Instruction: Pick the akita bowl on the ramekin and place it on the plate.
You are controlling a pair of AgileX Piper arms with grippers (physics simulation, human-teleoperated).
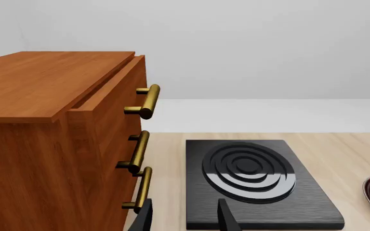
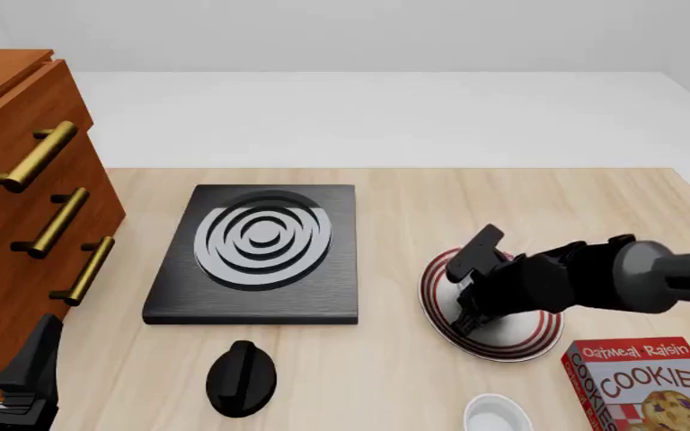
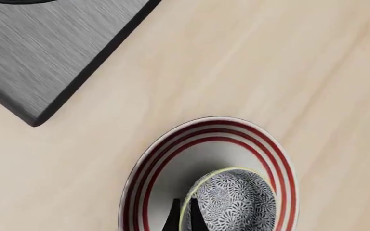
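Observation:
The akita bowl (image 3: 236,202) shows its dark patterned outside and is tilted over the inside of the red-ringed plate (image 3: 146,163). My right gripper (image 3: 184,216) is shut on the bowl's rim, one finger on each side. Whether the bowl touches the plate I cannot tell. From the front, the right gripper (image 2: 474,305) hangs over the plate (image 2: 537,346) and hides the bowl. The white ramekin (image 2: 495,415) stands bare near the front edge, in front of the plate. My left gripper (image 1: 186,219) is open with nothing in it, low at the front left (image 2: 22,377).
A black slab with white rings (image 2: 261,251) lies left of the plate, with a black knob (image 2: 241,377) in front of it. A wooden drawer cabinet (image 2: 10,206) with brass handles fills the left side. A cookies box (image 2: 645,386) stands at the front right.

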